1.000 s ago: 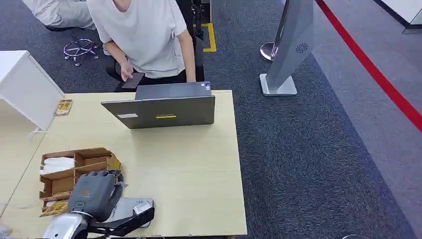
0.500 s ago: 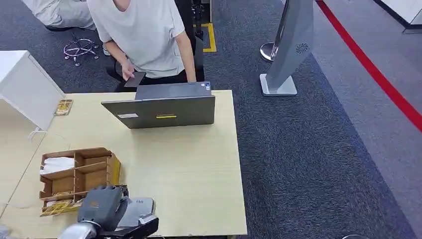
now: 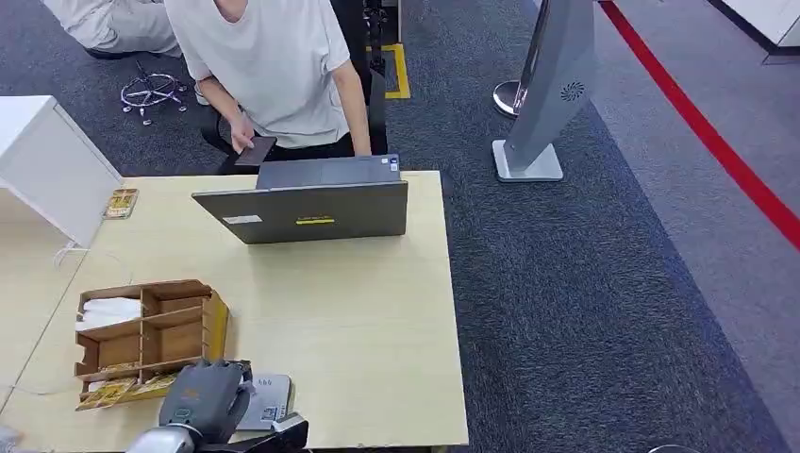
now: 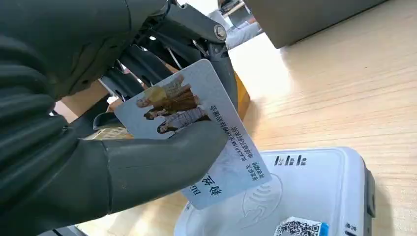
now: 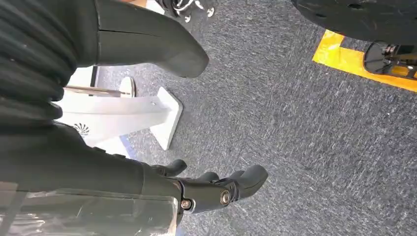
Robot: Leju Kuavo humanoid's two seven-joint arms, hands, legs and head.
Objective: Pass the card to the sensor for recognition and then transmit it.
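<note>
My left hand (image 3: 203, 401) is at the table's near edge, right beside the white card reader (image 3: 264, 396) and partly over it. In the left wrist view that hand (image 4: 74, 162) pinches a white card (image 4: 196, 123) printed with people and blue text between its thumb and fingers. The card is tilted just above the reader's (image 4: 305, 196) top face; I cannot tell if they touch. My right hand (image 5: 88, 162) hangs over grey carpet with its fingers (image 5: 221, 189) apart and nothing in it.
A wooden organizer (image 3: 141, 330) with cards and paper stands left of the reader. An open laptop (image 3: 311, 203) sits at the table's far side, and a person (image 3: 274, 66) behind it holds a phone. A white box (image 3: 47, 160) is far left. A grey stand (image 3: 547, 94) is on the carpet.
My left hand has drawn back from over the organizer toward the table's near edge and now holds the card over the reader. The person's phone hand shifted slightly.
</note>
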